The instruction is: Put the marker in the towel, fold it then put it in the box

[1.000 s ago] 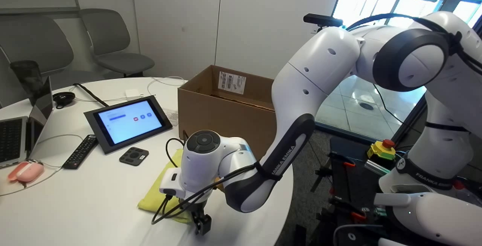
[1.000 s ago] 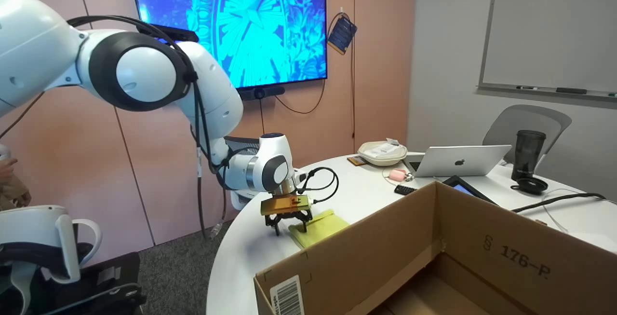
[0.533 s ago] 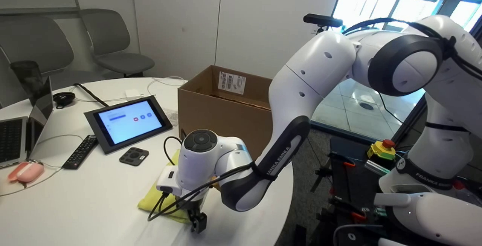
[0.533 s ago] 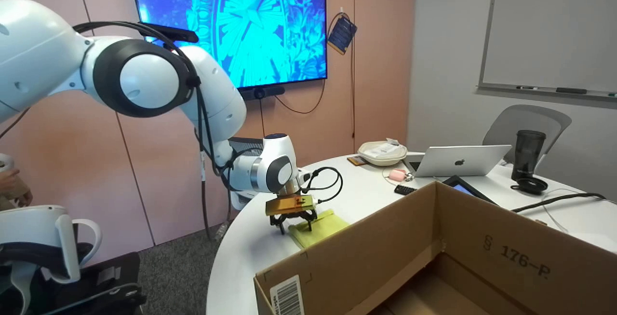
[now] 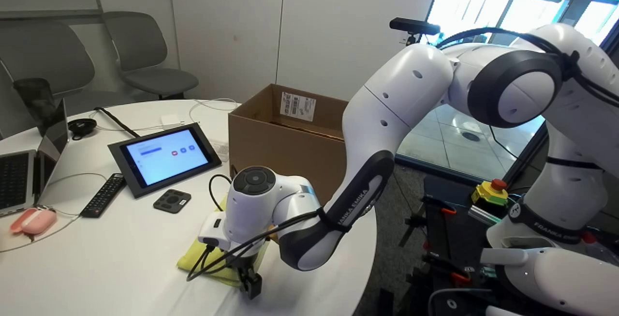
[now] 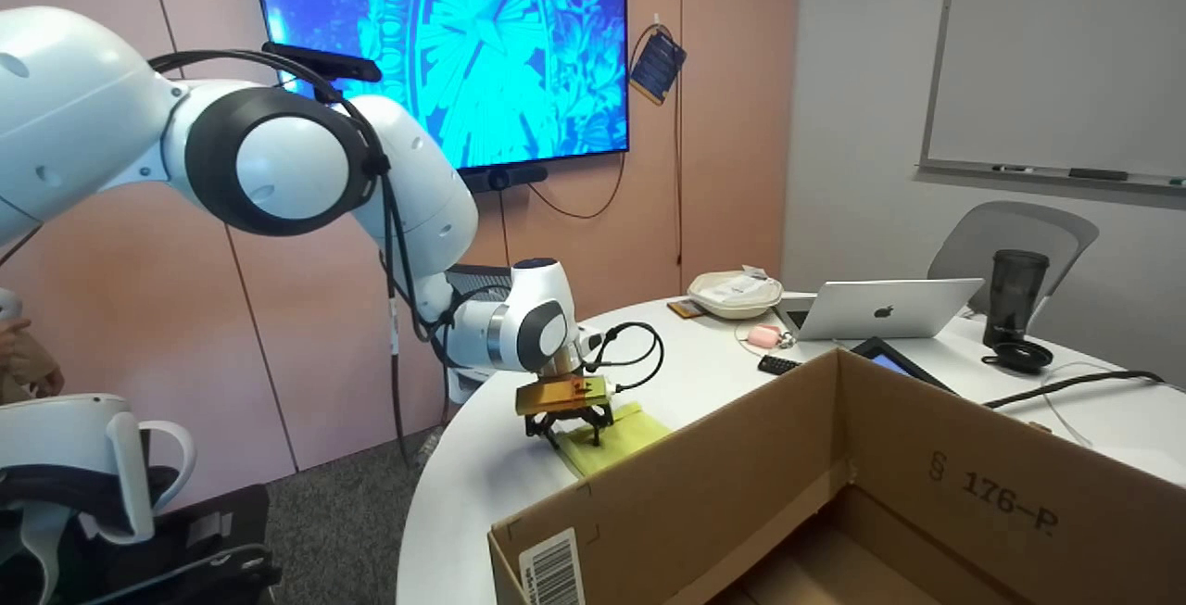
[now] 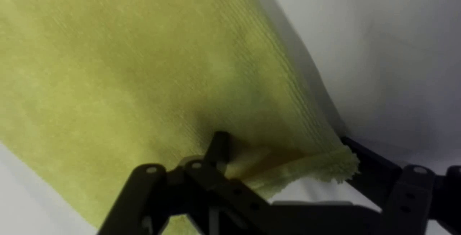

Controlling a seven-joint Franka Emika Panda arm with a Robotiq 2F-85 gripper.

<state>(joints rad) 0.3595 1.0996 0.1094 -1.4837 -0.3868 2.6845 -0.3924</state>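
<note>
On the white surface (image 5: 96,267) near the cardboard box (image 5: 285,149), we see the folded yellow towel (image 7: 101,66), one corner lying between the parted fingers of the tool (image 7: 282,139).

Our arm (image 5: 387,108) bent, elbow (image 6: 287,168) high; we hold wrist (image 6: 542,318) low, hand (image 7: 283,141) pointing down, both fingers (image 7: 376,175) spread well apart.

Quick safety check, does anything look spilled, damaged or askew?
No spill or damage shows, but in the wrist view the towel rucks up oddly at one edge within the open gripper, not lying flat.
</note>
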